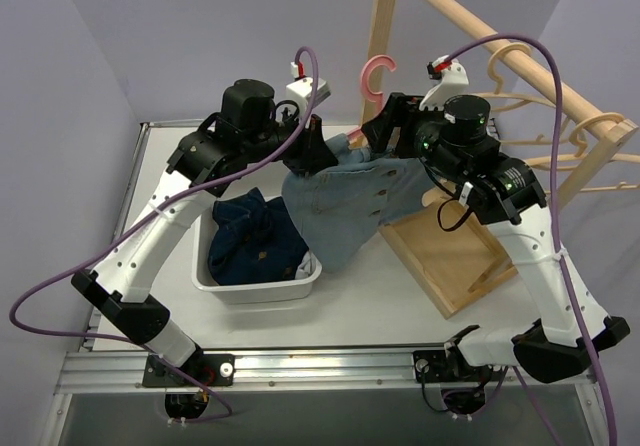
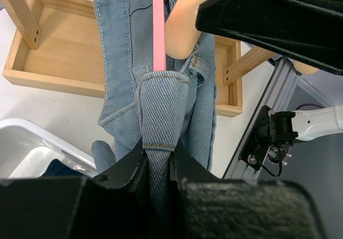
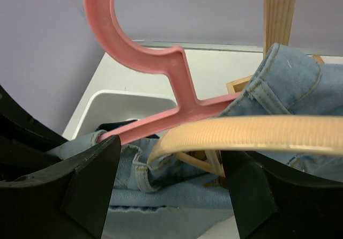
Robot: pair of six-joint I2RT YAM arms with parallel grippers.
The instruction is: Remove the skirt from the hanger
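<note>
Your left gripper [image 2: 157,164] is clamped on the skirt [image 1: 350,201], which hangs on the hanger [image 3: 179,83]. Your right gripper [image 3: 171,191] straddles that hanger, jaws apart. Pull now and the unheld hanger could follow.

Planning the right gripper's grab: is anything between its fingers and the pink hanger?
Yes. A cream curved bar, seemingly another hanger, crosses between the fingers of the right gripper, just under the pink hanger in the wrist view. The denim skirt also drapes over the hanger's right side.
</note>
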